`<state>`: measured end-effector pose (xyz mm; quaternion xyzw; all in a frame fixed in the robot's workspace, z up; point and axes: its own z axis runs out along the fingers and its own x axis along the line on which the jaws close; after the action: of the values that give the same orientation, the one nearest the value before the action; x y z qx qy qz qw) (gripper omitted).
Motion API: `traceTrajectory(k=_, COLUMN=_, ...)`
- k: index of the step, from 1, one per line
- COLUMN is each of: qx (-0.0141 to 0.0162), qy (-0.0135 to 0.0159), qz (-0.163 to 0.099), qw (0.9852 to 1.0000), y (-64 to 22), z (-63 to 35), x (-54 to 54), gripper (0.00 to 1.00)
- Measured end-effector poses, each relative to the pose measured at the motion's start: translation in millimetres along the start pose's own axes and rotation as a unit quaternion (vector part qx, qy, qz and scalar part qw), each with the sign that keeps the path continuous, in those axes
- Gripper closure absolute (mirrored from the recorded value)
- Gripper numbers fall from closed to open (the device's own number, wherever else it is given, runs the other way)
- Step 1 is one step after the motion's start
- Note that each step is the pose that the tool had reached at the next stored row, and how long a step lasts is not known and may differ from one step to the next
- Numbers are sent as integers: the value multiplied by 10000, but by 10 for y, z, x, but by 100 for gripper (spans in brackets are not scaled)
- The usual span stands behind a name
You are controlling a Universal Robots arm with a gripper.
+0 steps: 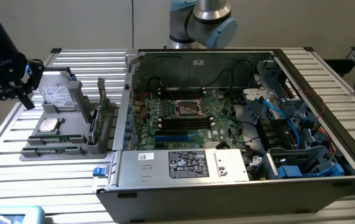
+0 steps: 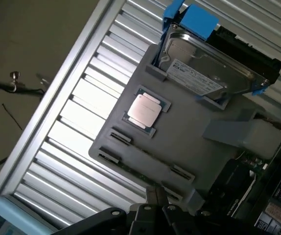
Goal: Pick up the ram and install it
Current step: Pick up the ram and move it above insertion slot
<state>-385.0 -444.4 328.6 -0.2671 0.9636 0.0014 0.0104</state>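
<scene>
exterior view: the end effector (image 1: pixel 26 102) hangs clenched and empty above the grey holder (image 1: pixel 96 150) on the bench (image 1: pixel 40 179). the ram (image 1: pixel 56 139) lies in a slot of that holder, just beside a silver chip (image 1: pixel 50 125).

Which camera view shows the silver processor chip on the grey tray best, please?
The wrist view: the processor chip faces the camera, its square lid seated in a recess of the grey tray. The exterior view shows it at a slant, between the hard drive and the ram.

ram (image 1: pixel 56 139) in tray (image 1: pixel 40 156), tray beside computer case (image 1: pixel 227 191)
</scene>
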Motion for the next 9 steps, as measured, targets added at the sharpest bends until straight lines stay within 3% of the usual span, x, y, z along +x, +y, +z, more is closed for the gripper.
traceTrajectory(k=5, qx=-10, qy=-1, qz=-452, qw=9990, y=0, z=0, x=0, gripper=89)
traceTrajectory(k=9, qx=-17, qy=-3, qz=-814, qw=9967, y=0, z=0, x=0, gripper=89)
